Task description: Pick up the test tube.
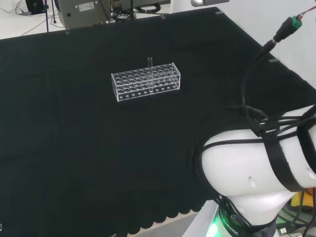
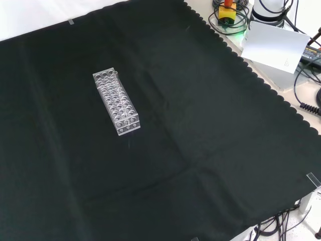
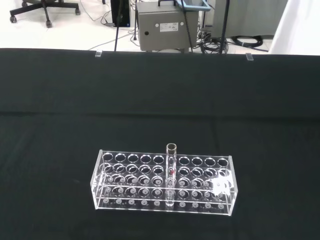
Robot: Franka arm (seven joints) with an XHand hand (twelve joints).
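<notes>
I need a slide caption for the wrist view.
One test tube stands upright in a clear rack on black cloth.

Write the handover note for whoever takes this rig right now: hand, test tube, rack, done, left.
Hand: I cannot tell its state from these views; nothing is being held over the cloth.
Test tube: stands upright in the clear rack, in a hole of the rack's near row as the head view shows it, its open top poking above the rack. It seems to be the sole tube there.
Rack: sits on the black cloth, left of the arm's white link in the head view.
Done: nothing yet; the tube is untouched.
Left: bring the hand to the rack, grasp the tube's top, lift it straight out.
</notes>
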